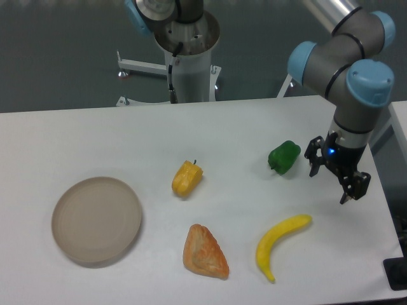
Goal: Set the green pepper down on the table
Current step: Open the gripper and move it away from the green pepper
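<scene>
Fingers of the black two-finger gripper (332, 178) stand spread apart with nothing between them, and we see them hanging over the large flat white table (76, 136), just right of the small glossy dark-green toy pepper (283, 156) without touching it. We cannot tell how high the fingertips sit above the surface. The arm's upper links are cut off by the top edge. We see the green pepper lying on the table, lumpy and shiny, well apart from the yellow-orange toy pepper (186, 179) and above the curved yellow toy banana (278, 244).
</scene>
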Controlling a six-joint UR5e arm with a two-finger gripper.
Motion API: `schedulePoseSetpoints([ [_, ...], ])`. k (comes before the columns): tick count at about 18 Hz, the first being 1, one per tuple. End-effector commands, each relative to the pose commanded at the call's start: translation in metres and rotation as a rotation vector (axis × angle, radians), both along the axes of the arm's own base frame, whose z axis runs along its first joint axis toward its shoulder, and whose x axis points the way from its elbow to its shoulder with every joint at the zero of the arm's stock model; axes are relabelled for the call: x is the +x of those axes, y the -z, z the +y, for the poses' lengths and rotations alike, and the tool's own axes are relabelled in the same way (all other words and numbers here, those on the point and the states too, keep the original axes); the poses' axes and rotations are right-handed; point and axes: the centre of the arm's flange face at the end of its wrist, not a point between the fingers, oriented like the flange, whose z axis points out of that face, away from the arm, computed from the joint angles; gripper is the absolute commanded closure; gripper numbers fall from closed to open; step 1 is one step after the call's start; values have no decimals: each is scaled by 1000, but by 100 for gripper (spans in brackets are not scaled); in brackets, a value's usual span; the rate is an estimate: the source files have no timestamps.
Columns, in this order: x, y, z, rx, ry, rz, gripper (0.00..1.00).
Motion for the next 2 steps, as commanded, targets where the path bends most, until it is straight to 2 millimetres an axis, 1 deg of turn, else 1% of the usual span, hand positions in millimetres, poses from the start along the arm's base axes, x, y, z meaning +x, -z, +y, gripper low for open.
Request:
schedulePoseSetpoints([
  [2, 2, 1, 4, 6, 6, 7, 0],
])
